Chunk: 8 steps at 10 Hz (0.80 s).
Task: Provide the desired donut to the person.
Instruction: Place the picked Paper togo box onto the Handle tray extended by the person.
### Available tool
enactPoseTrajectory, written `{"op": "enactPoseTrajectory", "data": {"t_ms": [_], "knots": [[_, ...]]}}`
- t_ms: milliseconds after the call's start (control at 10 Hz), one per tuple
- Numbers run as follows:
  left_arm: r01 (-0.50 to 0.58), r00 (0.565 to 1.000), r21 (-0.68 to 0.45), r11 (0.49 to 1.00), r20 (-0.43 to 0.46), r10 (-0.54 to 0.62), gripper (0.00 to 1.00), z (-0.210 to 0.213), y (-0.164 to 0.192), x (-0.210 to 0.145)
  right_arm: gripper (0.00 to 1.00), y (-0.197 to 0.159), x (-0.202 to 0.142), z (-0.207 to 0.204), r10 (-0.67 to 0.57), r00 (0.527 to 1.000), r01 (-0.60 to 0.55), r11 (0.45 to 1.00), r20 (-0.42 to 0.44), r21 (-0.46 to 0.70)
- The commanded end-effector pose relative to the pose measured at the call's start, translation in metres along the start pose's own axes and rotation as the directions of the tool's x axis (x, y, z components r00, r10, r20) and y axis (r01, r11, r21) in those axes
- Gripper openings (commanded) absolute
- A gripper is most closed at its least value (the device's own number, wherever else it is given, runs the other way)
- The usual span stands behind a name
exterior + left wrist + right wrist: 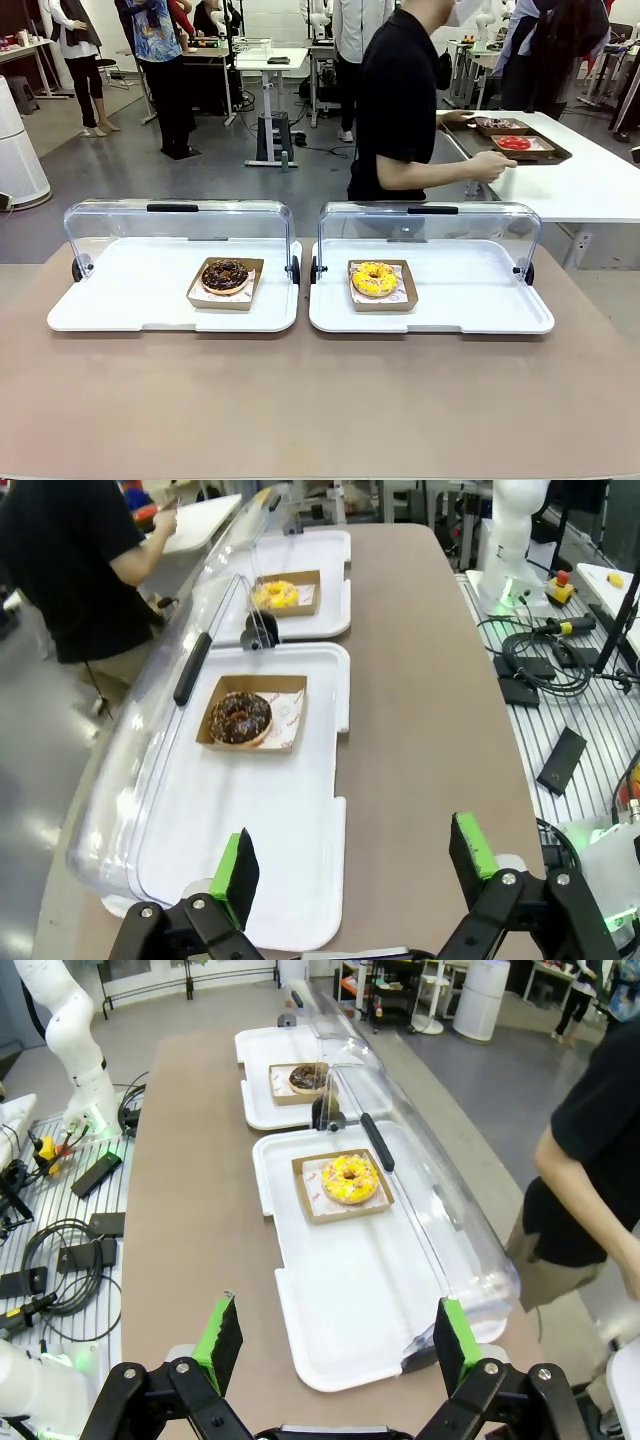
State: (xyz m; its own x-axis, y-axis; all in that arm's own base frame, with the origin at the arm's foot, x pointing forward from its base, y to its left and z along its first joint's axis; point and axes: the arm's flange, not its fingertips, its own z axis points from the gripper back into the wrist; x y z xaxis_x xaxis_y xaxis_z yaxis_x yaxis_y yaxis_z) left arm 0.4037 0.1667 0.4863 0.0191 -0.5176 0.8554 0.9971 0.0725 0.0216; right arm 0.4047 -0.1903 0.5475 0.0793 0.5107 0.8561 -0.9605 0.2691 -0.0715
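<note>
A: On table, front view — two white trays (pixel 130 300), lids up. Stock?

B: Two donuts. Chocolate donut (pixel 225 275) in a card holder (pixel 205 298), left tray, toward 12. Yellow donut (pixel 375 279) likewise, right tray (pixel 470 300).

A: Handling?

B: Likely light, soft, icing easily marred — take the card holder's rim, not the ring. Which one is wanted, cannot tell.

A: Tools?

B: Left gripper (pixel 355 865) and right gripper (pixel 330 1335) both released, empty. Person (pixel 400 100) at 12, turned toward 3.
</note>
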Motion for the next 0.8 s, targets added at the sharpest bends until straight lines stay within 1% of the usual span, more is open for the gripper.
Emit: {"op": "enactPoseTrajectory", "data": {"t_ms": [0, 100, 300, 500, 600, 700], "knots": [[0.126, 0.988, -0.012, 0.992, 0.087, -0.124, 1.0, 0.006, 0.004, 0.005, 1.0, 0.001, 0.0, -0.001, 0.004, 1.0, -0.004, 1.0, -0.003, 0.004], [0.15, 0.98, -0.012, 0.989, 0.137, -0.147, 1.0, 0.008, 0.002, 0.001, 1.0, 0.001, 0.0, -0.001, 0.004, 1.0, -0.004, 1.0, -0.003, 0.004], [0.155, 0.974, -0.012, 0.988, 0.17, -0.15, 1.0, 0.012, 0.006, -0.004, 1.0, 0.001, 0.0, -0.001, 0.004, 1.0, -0.004, 1.0, -0.003, 0.004], [0.131, 0.977, -0.015, 0.991, 0.17, -0.127, 1.0, 0.01, 0.005, -0.009, 1.0, 0.001, 0.0, -0.001, 0.004, 1.0, -0.004, 1.0, -0.003, 0.004], [0.133, 0.98, -0.017, 0.991, 0.15, -0.129, 1.0, 0.006, -0.002, -0.002, 1.0, 0.001, 0.0, -0.001, 0.004, 1.0, -0.004, 1.0, -0.003, 0.004], [0.133, 0.98, -0.017, 0.991, 0.15, -0.129, 1.0, 0.006, -0.002, -0.002, 1.0, 0.001, 0.0, -0.001, 0.004, 1.0, -0.004, 1.0, -0.003, 0.004]]}}
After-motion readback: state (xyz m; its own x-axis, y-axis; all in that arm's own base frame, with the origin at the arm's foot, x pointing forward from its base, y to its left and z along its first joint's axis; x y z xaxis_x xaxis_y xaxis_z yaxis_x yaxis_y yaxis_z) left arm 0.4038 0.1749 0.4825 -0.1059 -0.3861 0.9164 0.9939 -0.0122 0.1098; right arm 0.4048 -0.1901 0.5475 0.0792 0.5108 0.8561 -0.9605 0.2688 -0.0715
